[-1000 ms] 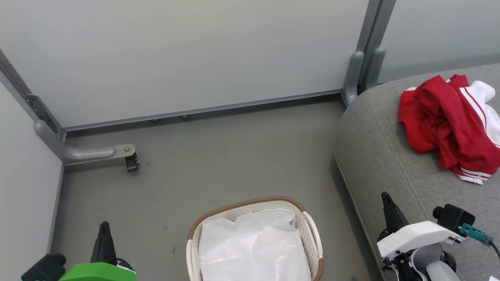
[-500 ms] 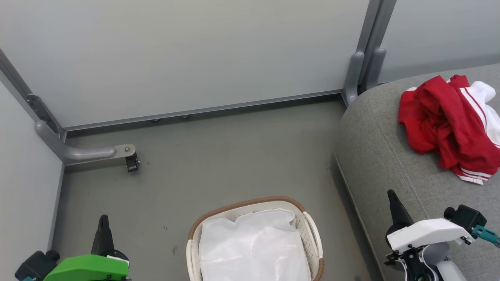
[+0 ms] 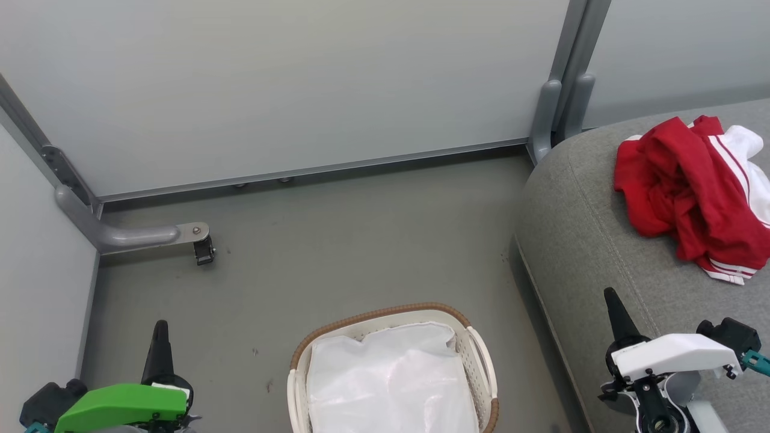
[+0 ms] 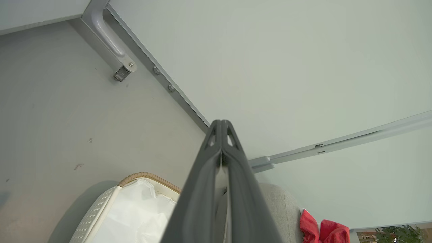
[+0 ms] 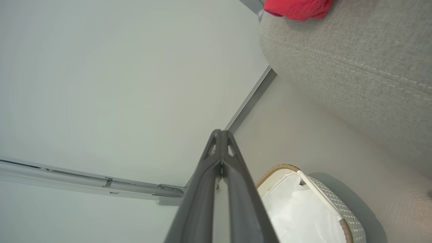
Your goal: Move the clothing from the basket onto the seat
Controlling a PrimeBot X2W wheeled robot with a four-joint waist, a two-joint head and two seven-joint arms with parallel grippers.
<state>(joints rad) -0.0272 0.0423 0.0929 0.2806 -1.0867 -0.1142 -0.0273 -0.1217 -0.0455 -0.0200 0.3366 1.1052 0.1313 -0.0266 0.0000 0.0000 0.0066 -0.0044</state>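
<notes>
The clothing (image 3: 692, 186) lies in a crumpled red heap on the seat (image 3: 601, 252), near its far edge and well back from its rounded left edge. The heap's long axis runs from the far left toward the near right, and a white-striped hem points at the near end. The right edge of the head view cuts off its white part. A red corner of it shows in the left wrist view (image 4: 324, 231) and in the right wrist view (image 5: 297, 8).

The basket (image 3: 385, 311) stands on the floor (image 3: 361, 228) just left of the seat, with a narrow strip of floor between them. The bottom of the head view cuts off its near half, so its long axis cannot be told. A wrinkled white liner (image 3: 391, 385) lies in it.

A wide stretch of floor runs from the basket to the wall (image 3: 301, 78). A caster bracket (image 3: 201, 246) juts out at the floor's far left corner.

The left gripper (image 3: 160, 328) hangs over the floor left of the basket. Its jaws are pressed together on nothing, as the left wrist view (image 4: 221, 123) shows. The right gripper (image 3: 610, 294) hangs over the seat's near left edge, well short of the clothing. Its jaws are likewise closed and empty (image 5: 221, 132).
</notes>
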